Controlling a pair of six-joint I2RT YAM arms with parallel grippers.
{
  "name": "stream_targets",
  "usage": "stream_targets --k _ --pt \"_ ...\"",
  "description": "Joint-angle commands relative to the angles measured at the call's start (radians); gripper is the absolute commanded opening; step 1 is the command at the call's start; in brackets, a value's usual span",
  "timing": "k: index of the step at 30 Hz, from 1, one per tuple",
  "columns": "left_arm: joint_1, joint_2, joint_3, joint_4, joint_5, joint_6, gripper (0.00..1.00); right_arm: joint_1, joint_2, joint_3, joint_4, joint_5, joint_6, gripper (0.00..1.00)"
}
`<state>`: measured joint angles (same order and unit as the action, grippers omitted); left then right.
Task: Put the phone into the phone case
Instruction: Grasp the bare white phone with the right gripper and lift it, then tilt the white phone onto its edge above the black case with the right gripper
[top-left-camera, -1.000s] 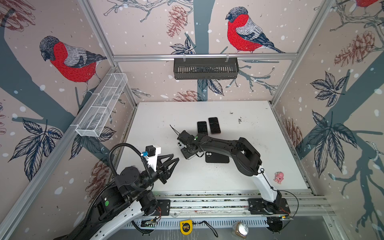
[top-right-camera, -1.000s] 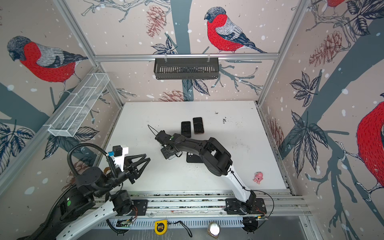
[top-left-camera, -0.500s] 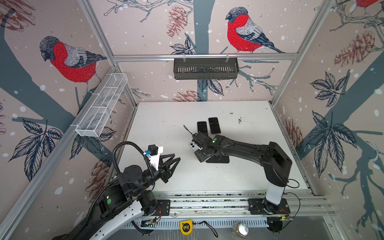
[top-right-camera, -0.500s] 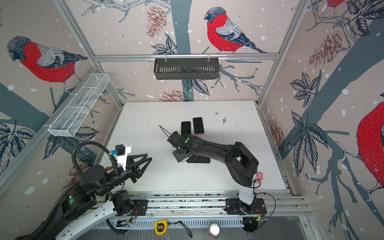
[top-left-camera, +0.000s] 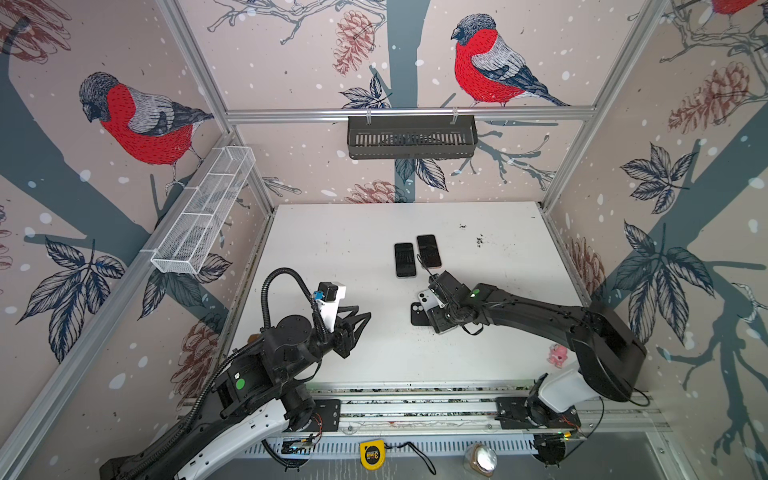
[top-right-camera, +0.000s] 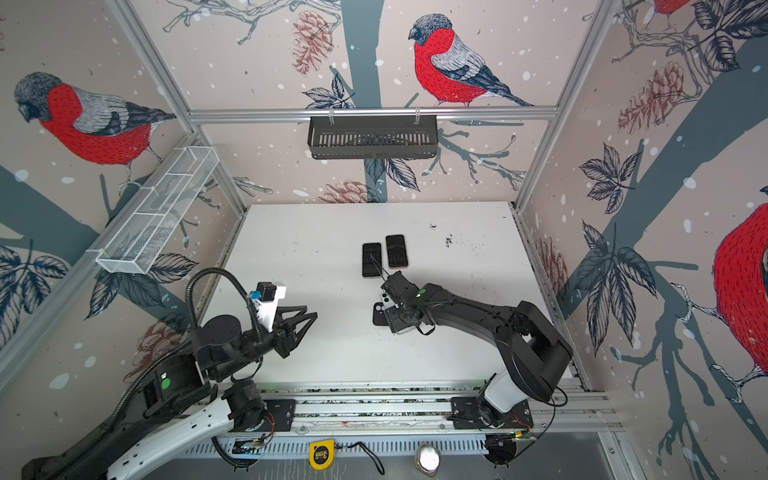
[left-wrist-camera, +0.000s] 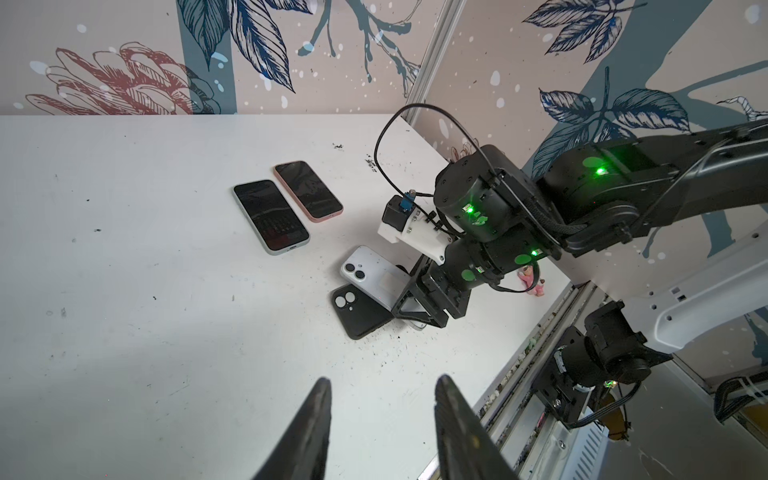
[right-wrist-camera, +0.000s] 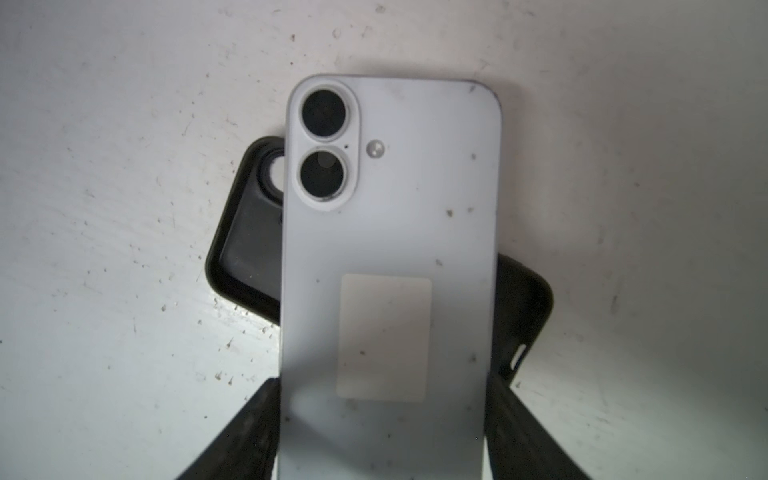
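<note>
The right fingers (right-wrist-camera: 245, 436) clamp the pale phone (right-wrist-camera: 390, 249) by its edges, back up, over the black case (right-wrist-camera: 245, 249) (skewed beneath it) on the tabletop (top-left-camera: 332, 249), while the left fingers (left-wrist-camera: 309, 428) hang parted and empty, near left.

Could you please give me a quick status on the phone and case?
Left tool open, empty. Right tool shut on white phone, over black case, skewed. Nothing blocking.

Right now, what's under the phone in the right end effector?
The black phone case, lying on the table, sits skewed under the phone. Its camera-cutout corner and far end show; its middle is covered, so whether they touch can't be told.
</note>
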<state>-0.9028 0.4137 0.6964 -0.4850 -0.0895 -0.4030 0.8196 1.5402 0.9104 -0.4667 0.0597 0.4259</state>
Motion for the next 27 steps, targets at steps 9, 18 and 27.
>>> stream_targets --k 9,18,27 --pt "0.001 -0.014 0.000 0.000 -0.042 -0.023 0.41 -0.020 0.059 0.004 0.098 -0.053 0.089 0.62" --pt "0.001 -0.004 -0.001 0.002 -0.033 -0.019 0.41 -0.014 0.064 -0.017 0.118 -0.067 0.112 0.66" --pt "0.001 -0.016 -0.002 0.003 -0.033 -0.018 0.41 -0.012 0.086 -0.013 0.108 -0.055 0.113 0.85"
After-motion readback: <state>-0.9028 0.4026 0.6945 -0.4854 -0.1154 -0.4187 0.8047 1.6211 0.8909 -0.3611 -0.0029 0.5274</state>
